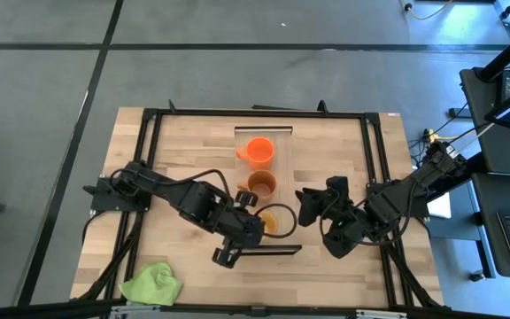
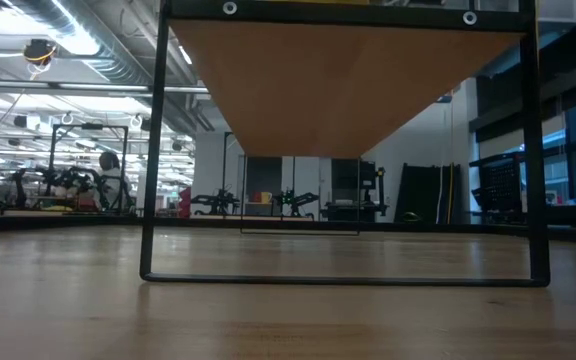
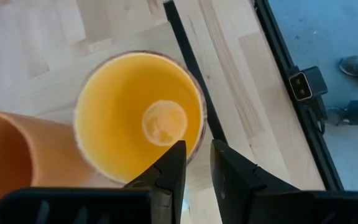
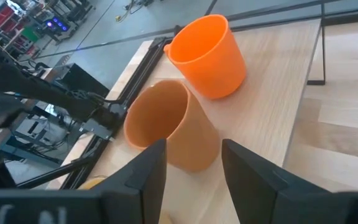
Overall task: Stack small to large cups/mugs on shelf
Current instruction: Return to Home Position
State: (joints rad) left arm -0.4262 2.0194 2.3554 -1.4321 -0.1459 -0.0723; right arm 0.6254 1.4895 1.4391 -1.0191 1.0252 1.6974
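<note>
Three vessels stand on their bases in a row on the raised light-wood shelf (image 1: 282, 167). The bright orange mug (image 1: 258, 151) is farthest, the rust-brown mug (image 1: 261, 184) is in the middle, and the amber-yellow cup (image 1: 275, 220) is nearest. My left gripper (image 3: 197, 152) hangs over the amber cup (image 3: 138, 118), pointing steeply down, slightly open, one finger over the inside and one outside the rim. My right gripper (image 4: 194, 149) is open on the shelf's right side and aims at the rust-brown mug (image 4: 169, 127), clear of it. The orange mug (image 4: 207, 56) stands beyond. My left gripper straddles the amber cup's rim (image 3: 199, 127) from above, on the side away from the rust-brown mug. A narrow gap shows between the fingers. I cannot tell whether either finger touches the wall. The cup stands upright on the shelf.
A lime-green cloth (image 1: 151, 283) lies at the table's near left corner. The shelf's black frame (image 2: 343, 280) stands on the tabletop, and the low view shows only the board's underside (image 2: 348, 90). Black rails (image 1: 374, 164) run along the table's sides.
</note>
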